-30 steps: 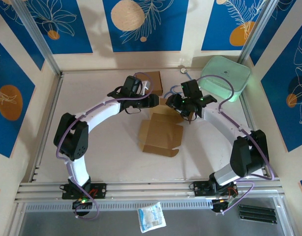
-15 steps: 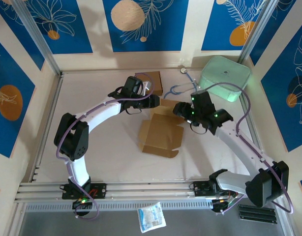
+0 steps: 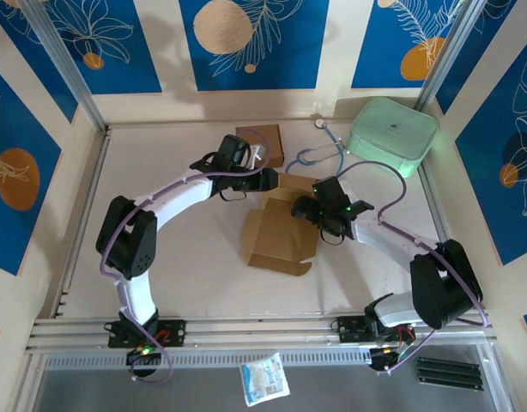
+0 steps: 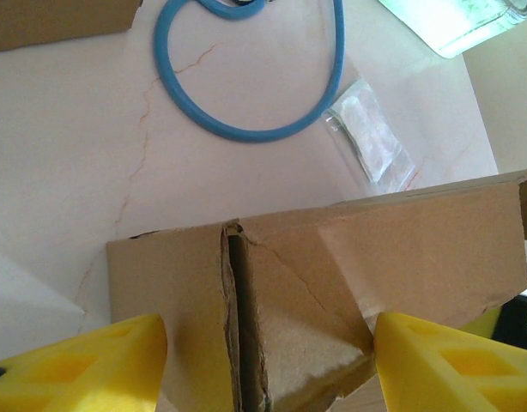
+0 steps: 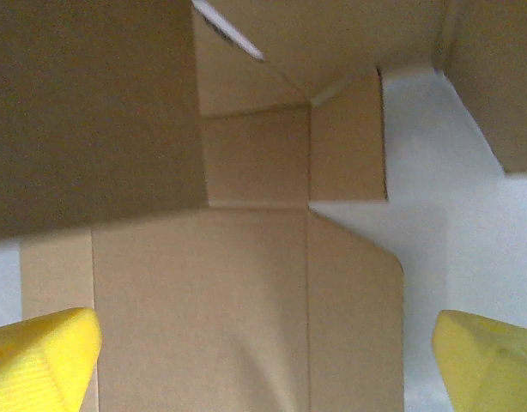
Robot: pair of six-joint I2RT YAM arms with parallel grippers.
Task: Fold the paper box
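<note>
Although the white packet (image 3: 264, 378) on the near rail carries blue print, it is too small to read, and the paper box (image 3: 281, 236) shows plain brown card. That box lies open at the middle of the tabletop (image 3: 186, 249), its flaps spread and its far wall raised. The left gripper (image 3: 266, 178) is at that far wall: its jaws stand partly apart astride a creased, folded corner of the card, and whether they press it I cannot tell. The right gripper (image 3: 309, 207) hangs over the box's right side with its jaws spread wide, gripping nothing, the box floor between the fingertips (image 5: 40, 352). Counted: 2 arms, 1 open box, 1 flat brown card piece (image 3: 262, 142) at the far edge, 1 mint-green lidded container (image 3: 392, 136), 1 looped blue tube (image 4: 246, 133), 1 small clear packet (image 4: 371, 133) beside it, and 3 black strips (image 3: 448, 372).
</note>
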